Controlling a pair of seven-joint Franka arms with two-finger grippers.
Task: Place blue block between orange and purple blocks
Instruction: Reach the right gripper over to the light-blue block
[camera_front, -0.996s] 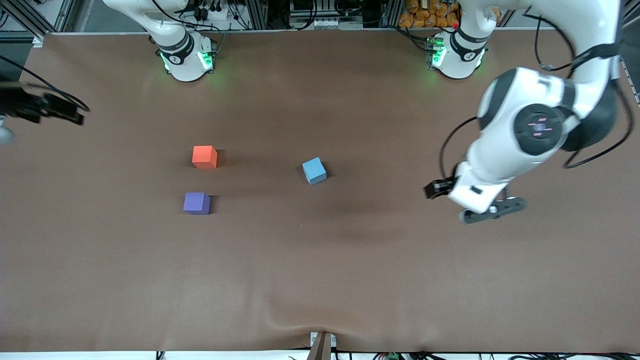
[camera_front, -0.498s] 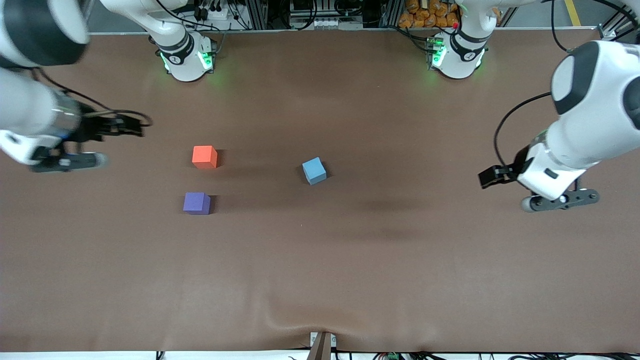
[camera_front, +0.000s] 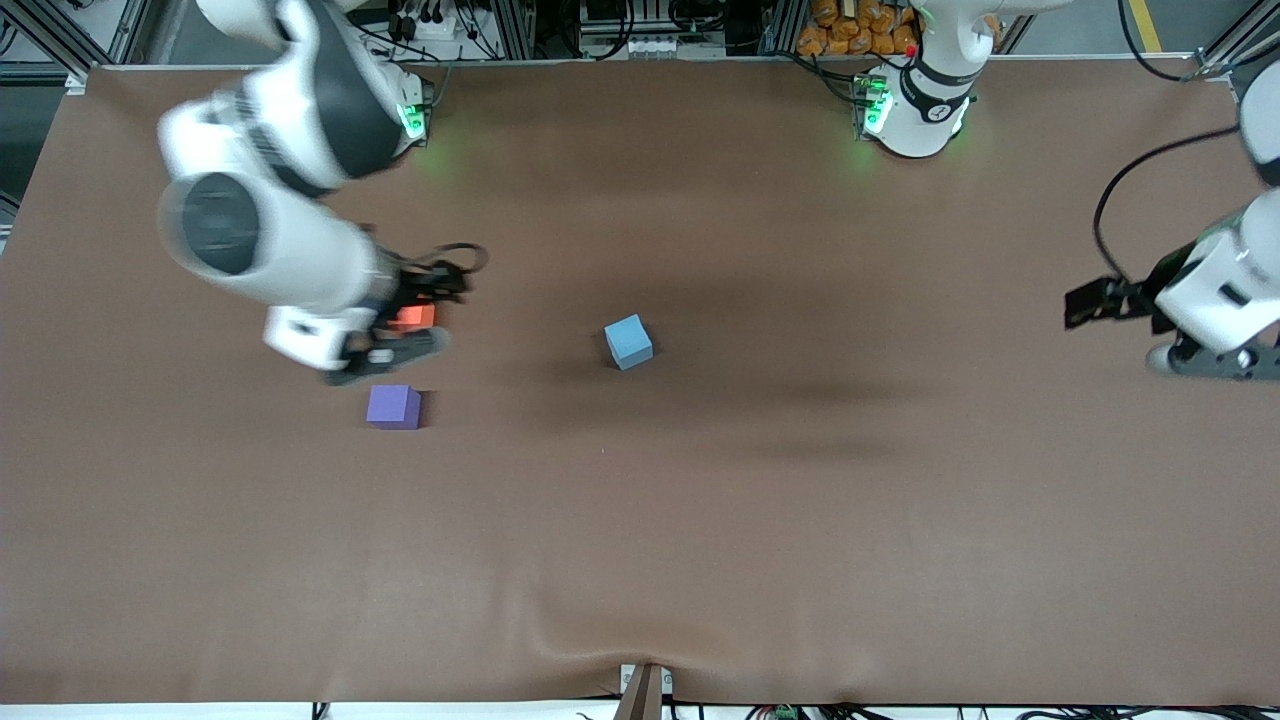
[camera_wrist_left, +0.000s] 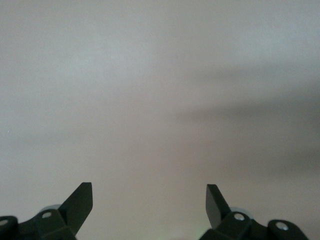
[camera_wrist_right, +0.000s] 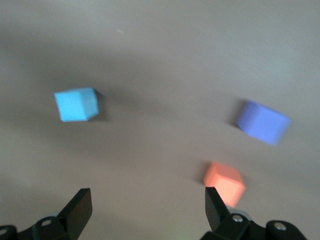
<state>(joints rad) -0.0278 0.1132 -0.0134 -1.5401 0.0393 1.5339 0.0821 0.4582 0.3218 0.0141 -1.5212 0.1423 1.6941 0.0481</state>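
Front view, nearest first. The purple block (camera_front: 393, 406) rests on the brown table (camera_front: 640, 540) toward the right arm's end. The blue block (camera_front: 628, 341) sits farther from the front camera, at about two o'clock from the purple block and well apart from it, near the table's middle, turned slightly askew. The orange block (camera_front: 414, 317) lies at twelve o'clock from the purple block, partly covered by the right arm. The right gripper (camera_front: 400, 340) hangs over the orange block; the right wrist view shows its fingers (camera_wrist_right: 80, 207) spread wide and empty. The left gripper (camera_front: 1205, 358) hangs over bare table at the left arm's end, at three o'clock from the blue block, fingers (camera_wrist_left: 81, 200) likewise apart, holding nothing.
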